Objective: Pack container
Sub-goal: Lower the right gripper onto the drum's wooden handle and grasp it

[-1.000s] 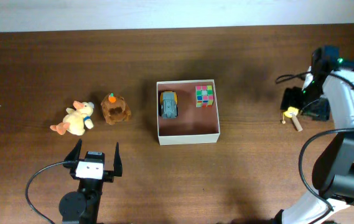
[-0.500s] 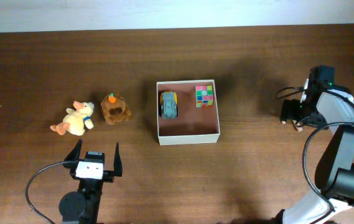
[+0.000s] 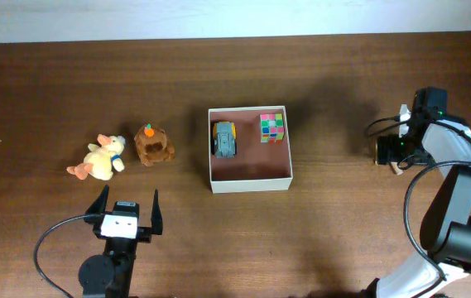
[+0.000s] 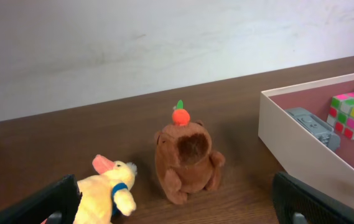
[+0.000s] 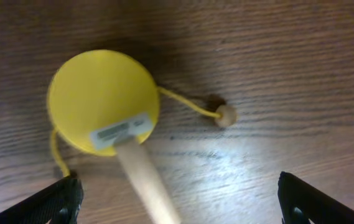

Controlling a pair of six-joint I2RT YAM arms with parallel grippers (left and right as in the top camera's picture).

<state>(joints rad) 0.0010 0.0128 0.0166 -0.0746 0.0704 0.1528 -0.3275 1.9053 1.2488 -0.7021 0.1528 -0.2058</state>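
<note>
The box sits open-topped near the middle of the brown table. It has cream walls and a pinkish-brown floor. Two things lie along its far side. A grey toy car is in the far left corner, and a colour cube is in the far right corner, apart from the car. The near half of the floor is bare. Left of the box, on the table, stands a brown plush animal with a small orange fruit on its head. Further left, just beside it, lies a yellow plush duck. The left gripper hovers at the near edge, nearer than the two plush toys and a little left of the box. Its jaws are spread wide with nothing between them, and it touches neither toy. Far to the right of the box, well apart from it, the right gripper points down over a small toy on the table. The toy is a yellow disc on a wooden stick, with a little bead on a yellow string lying just right of the disc. This gripper's jaws are also spread wide. One fingertip shows at each lower corner of the wrist view, the stick lies between them, and neither fingertip touches it.
</note>
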